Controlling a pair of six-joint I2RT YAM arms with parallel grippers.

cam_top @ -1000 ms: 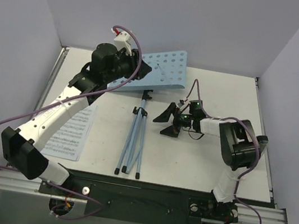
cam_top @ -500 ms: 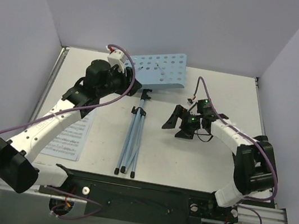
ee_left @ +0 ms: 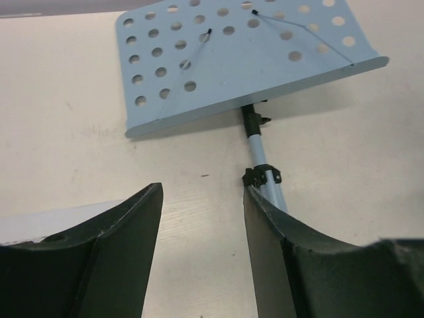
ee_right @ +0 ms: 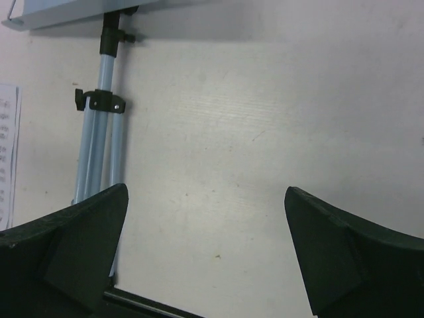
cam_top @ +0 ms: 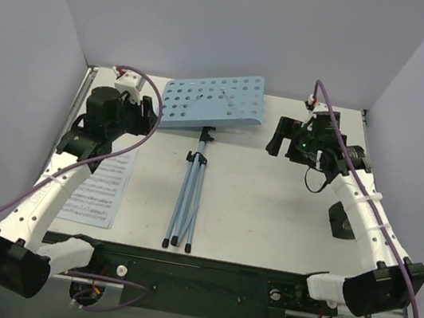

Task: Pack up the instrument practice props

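**Q:** Top external view: what lies nearest the arm bases?

**A:** White sheet-music pages point(cam_top: 98, 189) lie flat on the table point(cam_top: 267, 216), left of the music stand point(cam_top: 212, 104). The stand lies flat, its folded legs pointing near and its light-blue punched desk at the far end.

**Q:** And the claws?

**A:** The left gripper point(cam_top: 148, 117) sits just left of the desk, not touching it, jaws apart and empty. The right gripper point(cam_top: 281, 138) sits near the desk's right side, jaws wide apart, holding nothing.

You have bright, even light across the pale bench point(cam_top: 267, 216). In both wrist views the jaws loom dark and slightly soft-edged up close, while beyond them the music stand point(ee_left: 245, 59) is crisp, casting a faint shadow toward the jaws.
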